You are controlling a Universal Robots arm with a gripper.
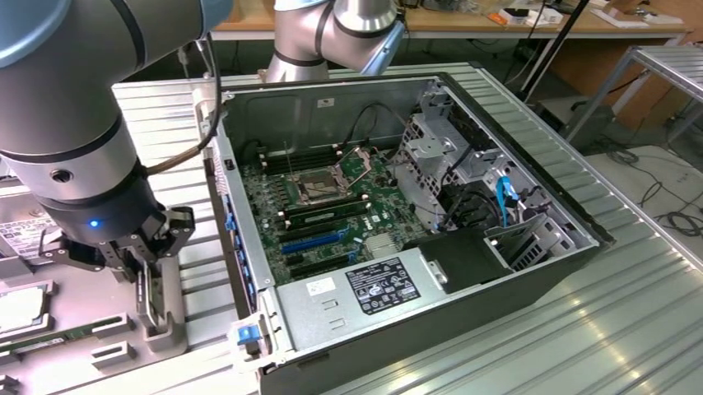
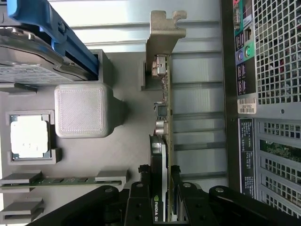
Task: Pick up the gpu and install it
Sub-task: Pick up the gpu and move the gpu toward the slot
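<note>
The gpu point(image 2: 162, 155) stands on edge in a grey holder on the parts tray, seen edge-on in the wrist view. Its silver bracket point(image 2: 162, 37) is at the end away from the gripper. My gripper point(image 2: 160, 190) straddles the card's near end, with one black finger point(image 2: 141, 188) against each face, shut on it. In the exterior view the gripper point(image 1: 141, 267) hangs over the card point(image 1: 148, 292) at the exterior view's left, beside the open computer case point(image 1: 528, 247). The motherboard point(image 1: 329, 206) with its blue slots point(image 1: 313, 241) lies bare inside the case.
On the tray point(image 2: 127, 155) there are also a hard drive in a blue carrier point(image 2: 33, 61), a CPU point(image 2: 29, 136), a RAM stick point(image 2: 61, 180) and a grey block point(image 2: 80, 110). The case's rear panel point(image 2: 268, 94) stands close beside the card. The case's side wall point(image 1: 225, 206) rises between tray and motherboard.
</note>
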